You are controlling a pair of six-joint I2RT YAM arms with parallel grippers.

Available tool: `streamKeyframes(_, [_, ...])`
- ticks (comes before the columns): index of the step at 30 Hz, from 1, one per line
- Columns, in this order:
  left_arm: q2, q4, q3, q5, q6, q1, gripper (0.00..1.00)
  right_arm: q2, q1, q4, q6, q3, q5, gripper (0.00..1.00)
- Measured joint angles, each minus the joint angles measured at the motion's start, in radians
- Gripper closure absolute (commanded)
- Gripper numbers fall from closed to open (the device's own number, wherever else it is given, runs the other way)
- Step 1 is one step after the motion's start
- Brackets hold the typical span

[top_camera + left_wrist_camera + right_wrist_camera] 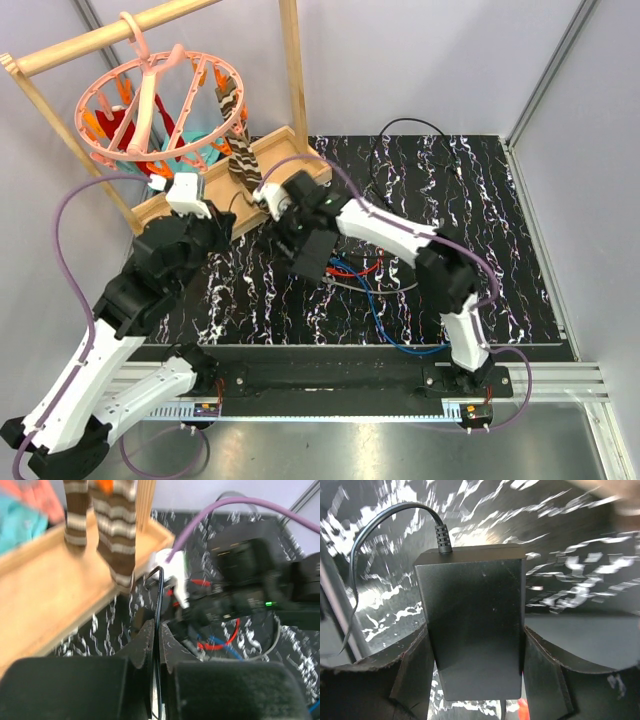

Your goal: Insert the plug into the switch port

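Both arms reach to mid-table, right one angled left; right gripper [476, 672] grasps the black box [475, 610] by its sides, cord coming out of the far edge; left gripper [156, 632] clenched on the cord [159, 600]

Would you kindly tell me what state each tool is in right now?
Left tool: closed on the thin black cord.
Right tool: holding the black box.

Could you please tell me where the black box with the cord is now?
In the right wrist view, the black box is held between the right pincer's fingers, over the marbled mat.
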Motion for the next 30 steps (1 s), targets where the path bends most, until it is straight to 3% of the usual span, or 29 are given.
streamKeyframes(9, [-0.145, -0.001, -0.198, -0.068, -0.080, 0.000, 0.96, 0.193, 0.064, 0.013, -0.063, 0.037, -0.015, 0.73])
streamKeyframes(16, [-0.201, 0.030, -0.382, -0.113, -0.145, 0.000, 0.96, 0.239, 0.100, 0.045, -0.095, 0.083, 0.011, 0.71])
streamKeyframes(19, [-0.219, 0.039, -0.426, -0.128, -0.157, 0.000, 0.96, 0.261, 0.128, 0.050, -0.106, 0.105, 0.025, 0.66])
streamKeyframes(20, [-0.227, 0.051, -0.438, -0.137, -0.161, 0.000, 0.96, 0.268, 0.137, 0.051, -0.106, 0.109, 0.028, 0.62])
streamKeyframes(21, [-0.232, 0.058, -0.444, -0.142, -0.164, 0.000, 0.96, 0.274, 0.146, 0.053, -0.106, 0.110, 0.030, 0.52])
streamKeyframes(24, [-0.246, 0.095, -0.468, -0.162, -0.171, 0.000, 0.96, 0.287, 0.165, 0.051, -0.097, 0.109, 0.031, 0.41])
streamKeyframes(25, [-0.249, 0.103, -0.475, -0.165, -0.172, 0.000, 0.96, 0.287, 0.169, 0.050, -0.091, 0.108, 0.033, 0.31])
streamKeyframes(30, [-0.246, 0.140, -0.509, -0.174, -0.175, 0.000, 0.96, 0.250, 0.170, 0.077, -0.046, 0.039, 0.083, 0.11])
